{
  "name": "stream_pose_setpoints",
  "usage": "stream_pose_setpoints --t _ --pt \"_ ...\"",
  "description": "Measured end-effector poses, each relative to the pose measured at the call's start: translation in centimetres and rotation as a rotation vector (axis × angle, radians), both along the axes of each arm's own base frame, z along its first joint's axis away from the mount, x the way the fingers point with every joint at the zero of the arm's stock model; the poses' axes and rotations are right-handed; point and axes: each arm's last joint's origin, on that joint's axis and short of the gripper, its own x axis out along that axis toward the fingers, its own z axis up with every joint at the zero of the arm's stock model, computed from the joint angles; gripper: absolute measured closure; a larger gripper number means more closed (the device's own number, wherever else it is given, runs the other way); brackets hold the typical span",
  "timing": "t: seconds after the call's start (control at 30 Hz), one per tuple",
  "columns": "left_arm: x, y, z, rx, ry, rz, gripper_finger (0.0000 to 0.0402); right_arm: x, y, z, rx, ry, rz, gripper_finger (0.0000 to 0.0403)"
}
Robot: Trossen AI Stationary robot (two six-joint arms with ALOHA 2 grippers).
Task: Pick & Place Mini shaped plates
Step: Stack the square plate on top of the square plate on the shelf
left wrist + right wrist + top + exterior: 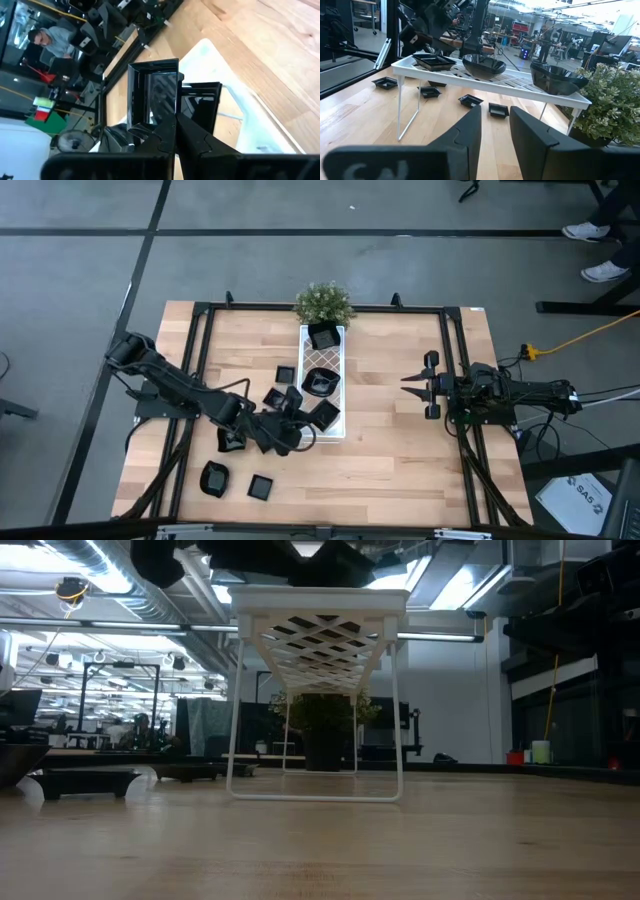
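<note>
left arm: reaches in from the table's left edge; left gripper sits at the near end of the white lattice tray, fingers clenched edge-on on a square mini plate.
held plate: upright between the fingers, glossy black, just beside or over the tray's near corner; touching the tray or not, can't tell.
key relation: tray's long axis runs away from the near table edge toward the potted plant; the held plate is at its near end, so the drop spot lies just right of the left gripper. Left arm far nearer than the right.
on tray: three black plates already up there; a free stretch shows between them.
loose plates: scattered on the table left of the tray and toward the near-left corner.
right arm: parked at the right side, right gripper part-open, holding nothing, well apart from the tray.
surface: light wood slats, black frame rails.
room: grey floor, workshop benches, a person seated in the background.
</note>
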Motion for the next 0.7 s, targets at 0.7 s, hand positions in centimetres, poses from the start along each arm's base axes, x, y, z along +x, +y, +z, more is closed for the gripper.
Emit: stream_pose_setpoints --t 0.7 --pt "-0.45 -0.30 -0.62 -0.105 0.028 0.050 0.0381 0.00 0.00 0.01 0.000 0.000 0.000 0.0301"
